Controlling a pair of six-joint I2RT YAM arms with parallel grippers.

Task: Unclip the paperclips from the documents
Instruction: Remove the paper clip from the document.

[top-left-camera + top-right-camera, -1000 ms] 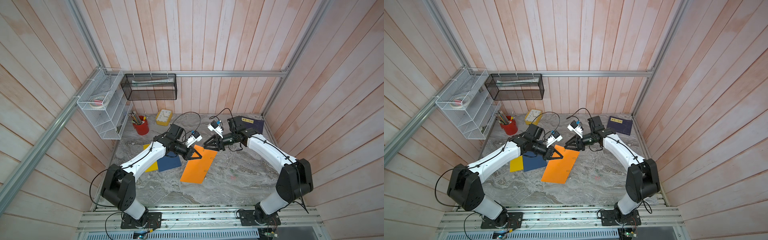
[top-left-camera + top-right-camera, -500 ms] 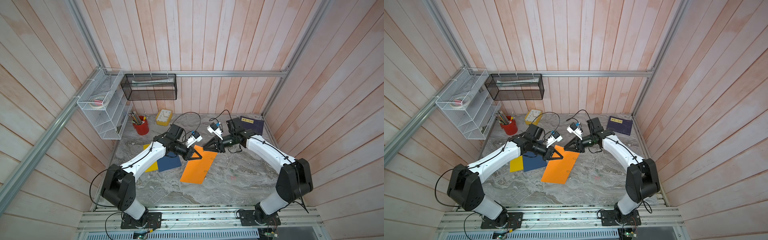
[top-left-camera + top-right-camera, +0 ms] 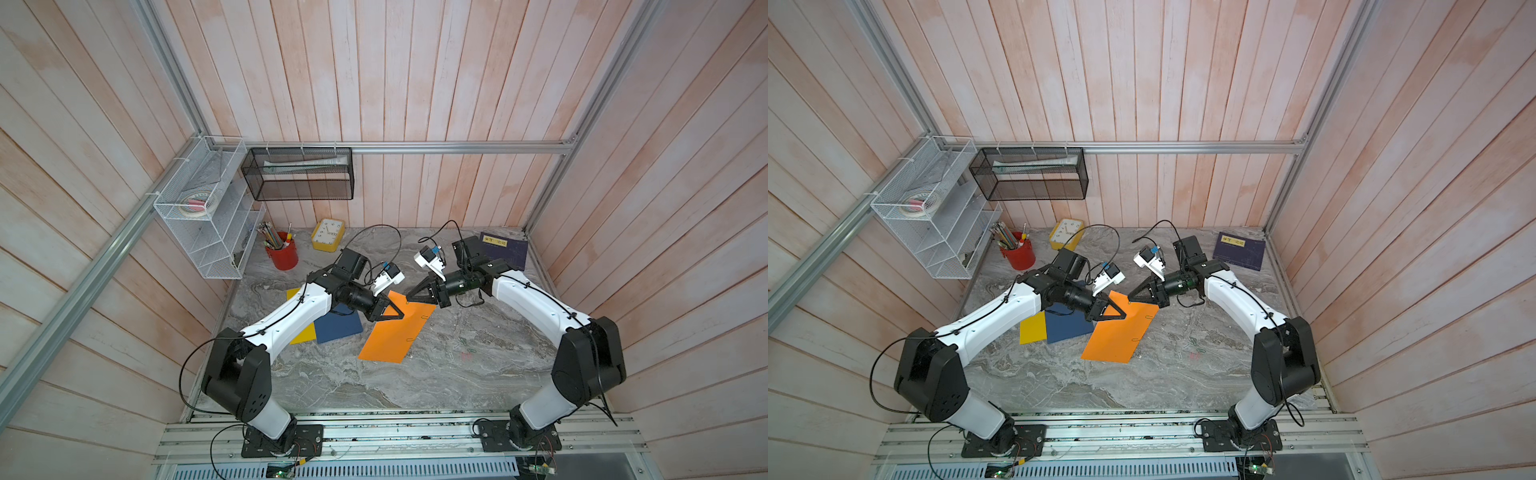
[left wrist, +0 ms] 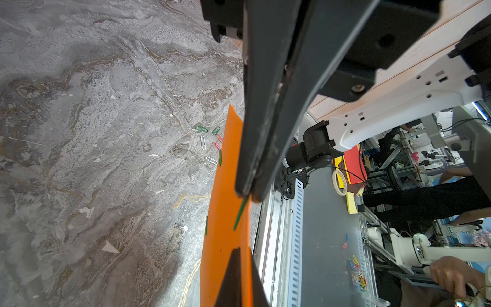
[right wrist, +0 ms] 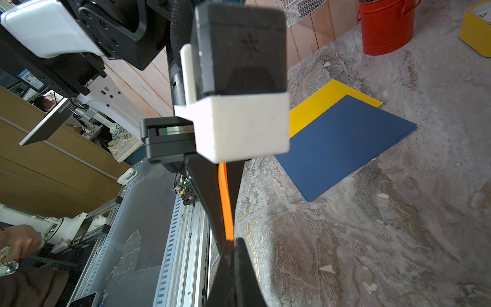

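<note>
Robotics lab: my base rail (image 3: pixel 399 432) at six o'clock, plank-walled test cell (image 3: pixel 374 83), cluttered equipment racks (image 4: pixel 403 151) beyond.

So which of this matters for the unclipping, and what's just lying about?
Job: orange sheet, green clips on it, blue sheet, yellow sheet, loose clips.
Lying about: red pencil pot, yellow clock, navy booklet, wire rack, mesh basket.

A plain orange sheet (image 3: pixel 1117 332), blue sheet (image 3: pixel 1069 326) and yellow sheet (image 3: pixel 1032 328). Several green paperclips (image 4: pixel 240 212). The tabletop (image 3: pixel 1079 382) — grey marble, brown-veined. A red pencil cup (image 3: pixel 1021 257) — a yellow clock (image 3: pixel 1065 232).
</note>
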